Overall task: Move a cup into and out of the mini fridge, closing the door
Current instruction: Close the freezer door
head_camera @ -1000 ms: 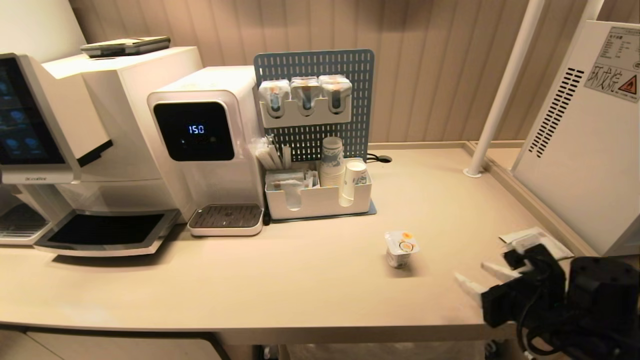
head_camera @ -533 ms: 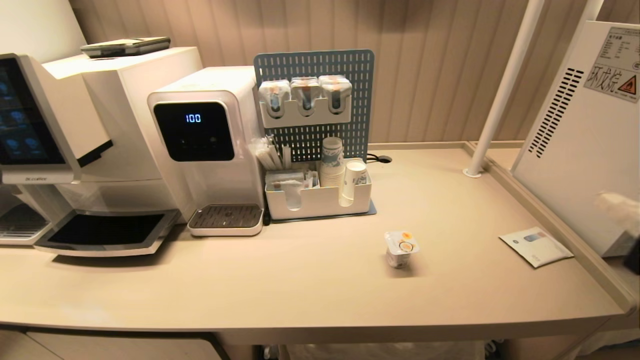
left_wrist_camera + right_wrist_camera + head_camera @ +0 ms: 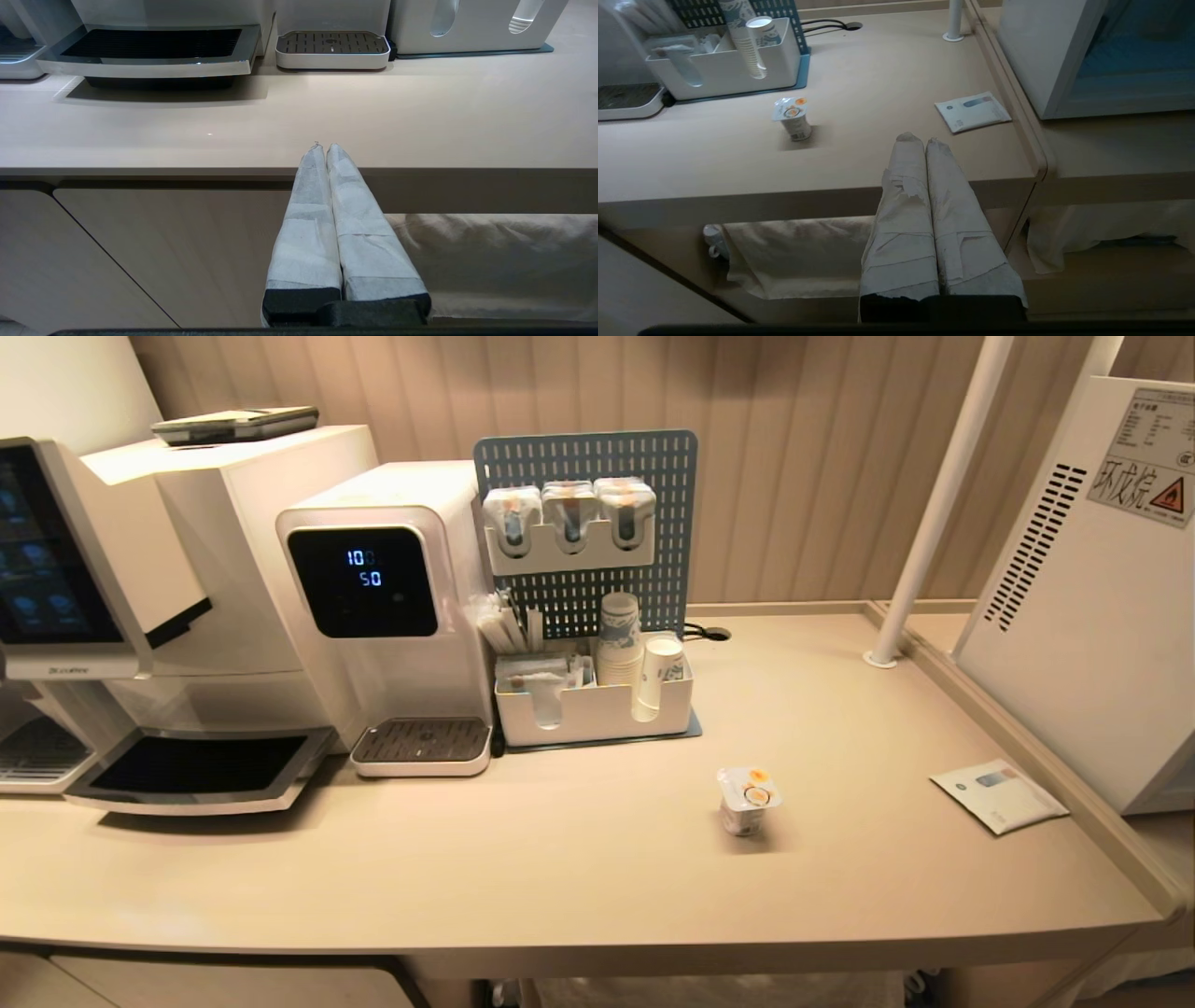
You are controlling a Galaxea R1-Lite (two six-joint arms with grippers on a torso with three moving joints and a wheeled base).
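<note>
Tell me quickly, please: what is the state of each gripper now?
Left gripper: closed, holding nothing.
Right gripper: closed, holding nothing; the cup stands apart on the counter.

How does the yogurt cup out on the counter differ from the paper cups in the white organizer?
The cup is short and squat; the paper cups are taller. The cup has a foil lid with orange-yellow fruit print; the paper cups have no lids and carry blue patterns. The cup stands alone on the bare counter; the paper cups sit stacked in the organizer. All are mainly white.

White cup [image 3: 748, 799], orange-yellow fruit print lid
</note>
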